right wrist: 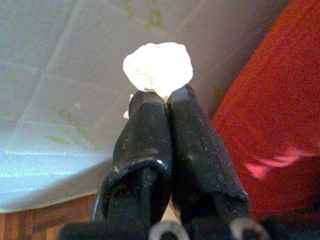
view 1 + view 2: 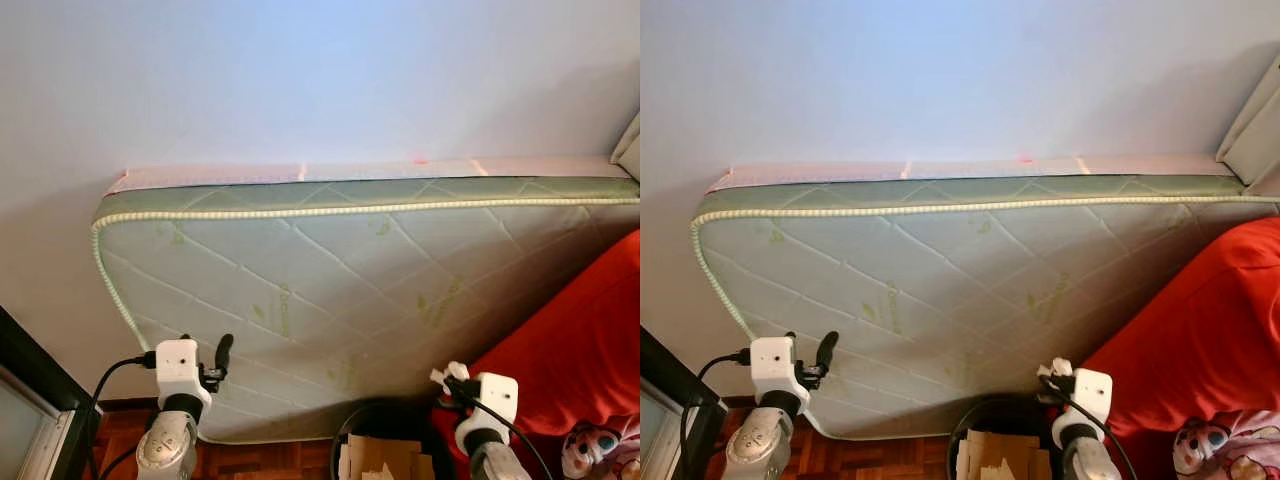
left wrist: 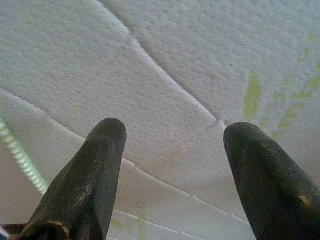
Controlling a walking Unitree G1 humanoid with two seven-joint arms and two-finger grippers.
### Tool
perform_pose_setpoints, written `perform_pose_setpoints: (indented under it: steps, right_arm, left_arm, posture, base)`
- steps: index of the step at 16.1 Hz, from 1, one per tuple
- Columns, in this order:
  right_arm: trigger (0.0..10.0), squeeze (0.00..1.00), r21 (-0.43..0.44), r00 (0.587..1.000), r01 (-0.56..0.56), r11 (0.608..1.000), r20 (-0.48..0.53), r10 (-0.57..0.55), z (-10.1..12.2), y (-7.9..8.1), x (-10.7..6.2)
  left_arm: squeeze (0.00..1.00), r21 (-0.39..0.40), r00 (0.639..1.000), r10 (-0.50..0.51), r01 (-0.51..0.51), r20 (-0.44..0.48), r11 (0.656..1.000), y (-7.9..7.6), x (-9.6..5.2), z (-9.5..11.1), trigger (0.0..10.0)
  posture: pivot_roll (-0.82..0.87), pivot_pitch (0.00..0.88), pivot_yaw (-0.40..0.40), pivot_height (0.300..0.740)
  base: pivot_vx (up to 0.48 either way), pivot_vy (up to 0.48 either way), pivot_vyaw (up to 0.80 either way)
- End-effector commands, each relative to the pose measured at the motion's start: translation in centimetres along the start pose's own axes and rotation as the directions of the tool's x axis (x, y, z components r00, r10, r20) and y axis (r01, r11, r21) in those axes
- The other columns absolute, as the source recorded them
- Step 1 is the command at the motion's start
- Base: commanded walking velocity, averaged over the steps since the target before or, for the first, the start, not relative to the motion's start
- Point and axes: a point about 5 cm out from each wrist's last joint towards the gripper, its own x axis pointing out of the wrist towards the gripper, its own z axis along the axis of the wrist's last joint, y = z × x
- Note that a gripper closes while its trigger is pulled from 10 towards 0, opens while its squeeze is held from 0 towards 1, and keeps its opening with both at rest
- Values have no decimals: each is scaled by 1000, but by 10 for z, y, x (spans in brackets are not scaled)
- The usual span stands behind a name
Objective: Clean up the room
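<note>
My right gripper (image 1: pixel 166 97) is shut on a crumpled white paper wad (image 1: pixel 158 67), held up at the lower right (image 2: pixel 452 378), just above a dark round bin (image 2: pixel 385 420) that holds cardboard pieces (image 2: pixel 385 458). My left gripper (image 3: pixel 172 132) is open and empty, raised at the lower left (image 2: pixel 220 352) in front of a quilted pale-green mattress (image 2: pixel 350 290) leaning against the wall.
A red cushion or sofa (image 2: pixel 580 350) fills the right side, with a patterned soft toy (image 2: pixel 600 448) below it. A dark-framed glass piece of furniture (image 2: pixel 30 400) stands at the lower left. Wooden floor (image 2: pixel 260 458) shows under the mattress.
</note>
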Motion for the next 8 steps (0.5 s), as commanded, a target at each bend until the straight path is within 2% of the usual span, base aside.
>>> perform_pose_setpoints:
  steps: [1,6,8]
  right_arm:
    - [10000,0,-9,1000,-4,1000,23,5,5,3,2]
    - [10000,0,-17,998,-42,999,45,43,5,20,2]
    - [10000,0,-12,997,-43,999,68,43,7,23,0]
  left_arm:
    - [0,-2,1000,-1,1,-13,1000,-1,-2,-2,10000]
    - [0,-10,1000,14,-14,-21,1000,2,-6,-1,10000]
    - [0,-11,1000,17,-18,-24,1000,2,-6,0,10000]
  posture:
    - [104,0,-66,730]
    - [108,0,-66,686]
    - [108,0,-65,686]
  base:
    - [0,0,0]
    - [0,0,0]
    - [0,0,0]
